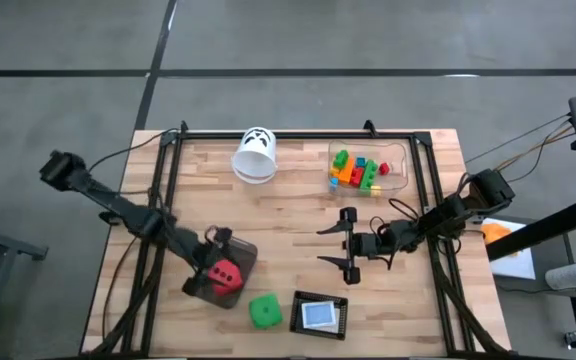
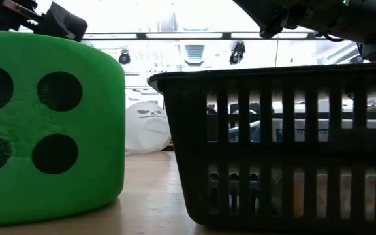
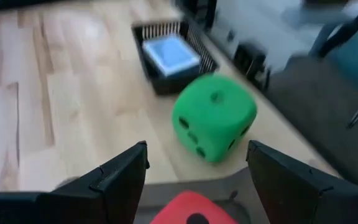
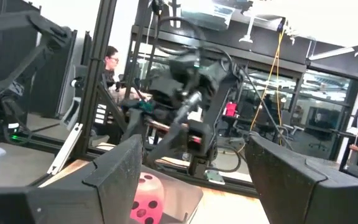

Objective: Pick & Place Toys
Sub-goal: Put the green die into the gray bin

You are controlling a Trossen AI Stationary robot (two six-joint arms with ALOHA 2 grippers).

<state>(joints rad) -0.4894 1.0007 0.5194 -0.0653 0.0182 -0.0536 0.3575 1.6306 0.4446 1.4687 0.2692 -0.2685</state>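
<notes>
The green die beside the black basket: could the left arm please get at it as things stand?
Probably yes: the left gripper hangs open over the red die, and the green die lies next to it with bare table between; the black basket is beside, not blocking.

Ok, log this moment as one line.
left gripper: open over red die | right gripper: open, empty | green die: on table

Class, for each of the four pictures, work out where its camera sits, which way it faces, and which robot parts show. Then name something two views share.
High view: overhead, looking straight down on the table; both arms show.
Low view: table height, level past the green die and black basket; arm parts overhead.
Left wrist view: over the red die, toward the green die; left gripper open.
Right wrist view: facing the left arm and red die; right gripper open.
Shared: the green die, in the low and left wrist views.
</notes>
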